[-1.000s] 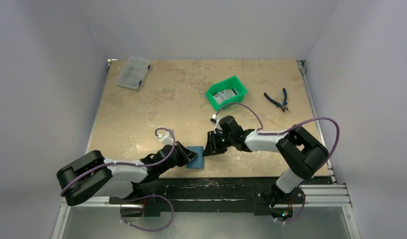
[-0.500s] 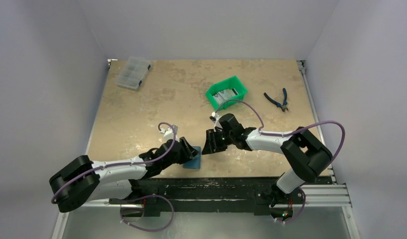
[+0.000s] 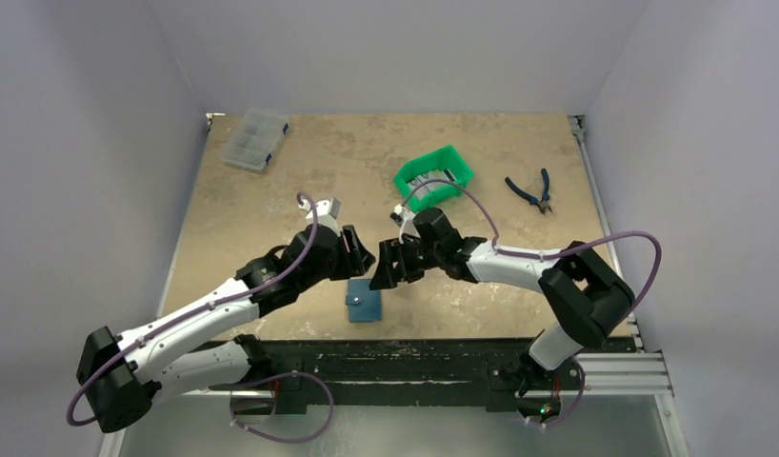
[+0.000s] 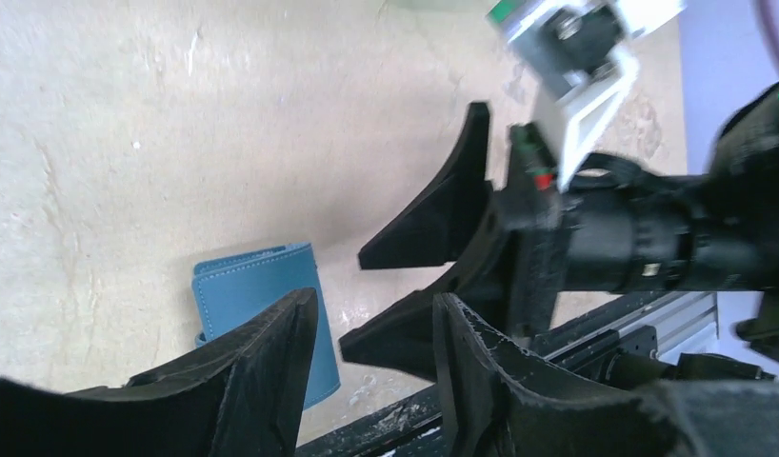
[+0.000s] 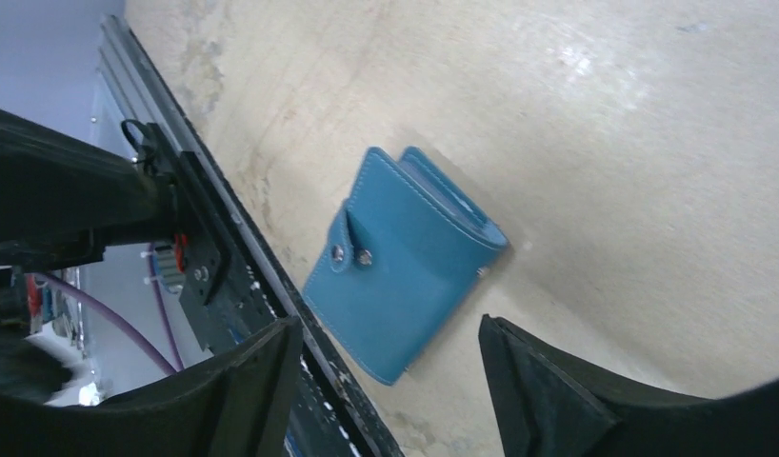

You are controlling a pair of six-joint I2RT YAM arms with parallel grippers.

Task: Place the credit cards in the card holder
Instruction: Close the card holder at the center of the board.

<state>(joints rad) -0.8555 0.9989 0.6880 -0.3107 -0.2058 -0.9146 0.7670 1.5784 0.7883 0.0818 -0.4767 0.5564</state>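
One teal-blue square snap-stud card holder (image 3: 364,307) lies closed near the tabletop's (image 3: 271,209) front edge. Two end effectors, left (image 4: 374,305) and right (image 5: 388,328), hang just above it, both spread apart and empty. One green plastic bin (image 3: 460,171) behind holds pale credit cards (image 3: 424,177), count unclear. One clear compartment box (image 3: 255,140) and one pair of blue-handled pliers (image 3: 530,190) lie well apart.

1 card holder (image 3: 365,305), 1 green bin (image 3: 459,169), 1 clear compartment box (image 3: 255,139), 1 pr pliers (image 3: 529,190).

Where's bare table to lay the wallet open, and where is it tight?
Widest: left of the table, between the clear box and left arm. Another runs along the far edge between box and green bin. A smaller one sits between pliers and right arm. Crowded: just beyond the wallet, where left gripper and right gripper nearly meet, both open.
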